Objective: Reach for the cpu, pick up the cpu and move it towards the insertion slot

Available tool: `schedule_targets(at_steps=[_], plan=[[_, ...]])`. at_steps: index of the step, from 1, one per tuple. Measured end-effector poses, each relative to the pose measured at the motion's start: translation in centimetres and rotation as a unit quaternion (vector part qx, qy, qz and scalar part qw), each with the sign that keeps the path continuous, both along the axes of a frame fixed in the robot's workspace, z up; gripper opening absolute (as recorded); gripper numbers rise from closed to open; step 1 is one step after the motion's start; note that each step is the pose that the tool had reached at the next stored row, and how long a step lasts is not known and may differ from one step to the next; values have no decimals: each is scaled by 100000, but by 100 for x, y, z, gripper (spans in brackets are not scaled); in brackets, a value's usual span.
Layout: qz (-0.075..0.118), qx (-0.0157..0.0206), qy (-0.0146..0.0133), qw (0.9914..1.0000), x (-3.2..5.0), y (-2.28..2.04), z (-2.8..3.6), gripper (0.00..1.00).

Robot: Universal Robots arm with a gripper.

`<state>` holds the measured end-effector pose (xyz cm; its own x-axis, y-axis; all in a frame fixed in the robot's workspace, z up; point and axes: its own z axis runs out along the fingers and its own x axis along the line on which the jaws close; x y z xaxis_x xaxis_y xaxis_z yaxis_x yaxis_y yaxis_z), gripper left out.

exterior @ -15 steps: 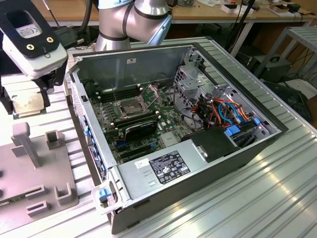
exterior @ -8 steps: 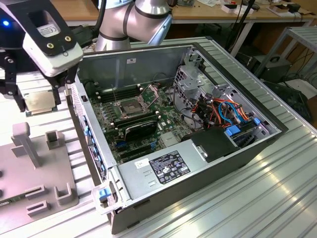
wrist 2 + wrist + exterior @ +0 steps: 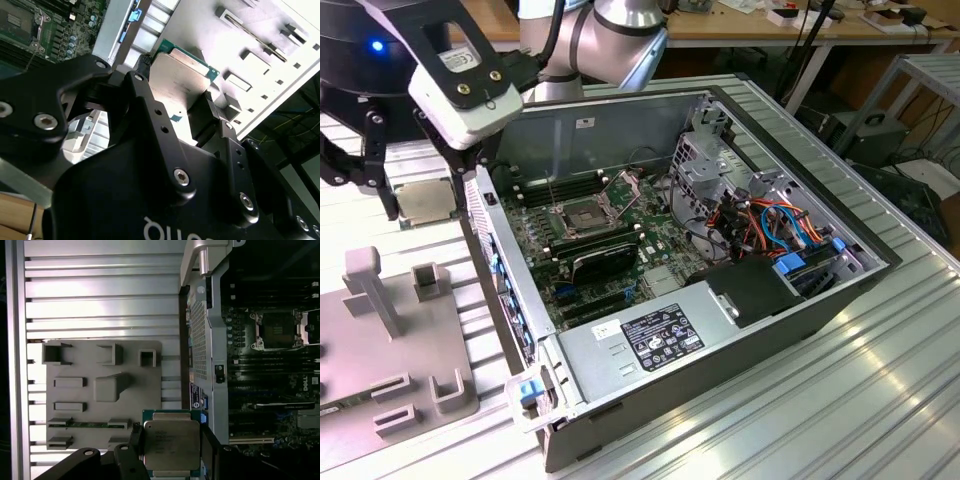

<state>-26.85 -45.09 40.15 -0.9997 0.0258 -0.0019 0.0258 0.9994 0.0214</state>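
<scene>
My gripper (image 3: 420, 190) is shut on the cpu (image 3: 428, 205), a flat tan-silver square held level between the two black fingers. It hangs over the ribbed table just outside the computer case's wall, on the exterior view's left. In both wrist views the cpu (image 3: 175, 70) (image 3: 172, 440) sits between the fingers (image 3: 136, 440), its green edge showing. The insertion slot (image 3: 582, 215) is a silver-framed socket with a dark centre on the green motherboard inside the open case, with its bracket raised. It also shows in the wrist views as the insertion slot (image 3: 277, 330) (image 3: 17, 20), some way off from the cpu.
A grey fixture plate (image 3: 390, 330) (image 3: 100, 390) with raised blocks lies on the aluminium table at the exterior view's left. The open case (image 3: 720, 330) holds memory slots, a black cooler block, cables and a drive cage. Its metal side wall (image 3: 505, 290) stands between cpu and slot.
</scene>
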Motion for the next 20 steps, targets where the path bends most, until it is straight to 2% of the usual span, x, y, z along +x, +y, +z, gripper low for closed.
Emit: schedule_targets(at_steps=[5,15,20], plan=[[4,-4,2,100000,120,0,0,55],[13,-1,-1,100000,134,0,0,55],[-1,-2,2,100000,218,0,0,55]])
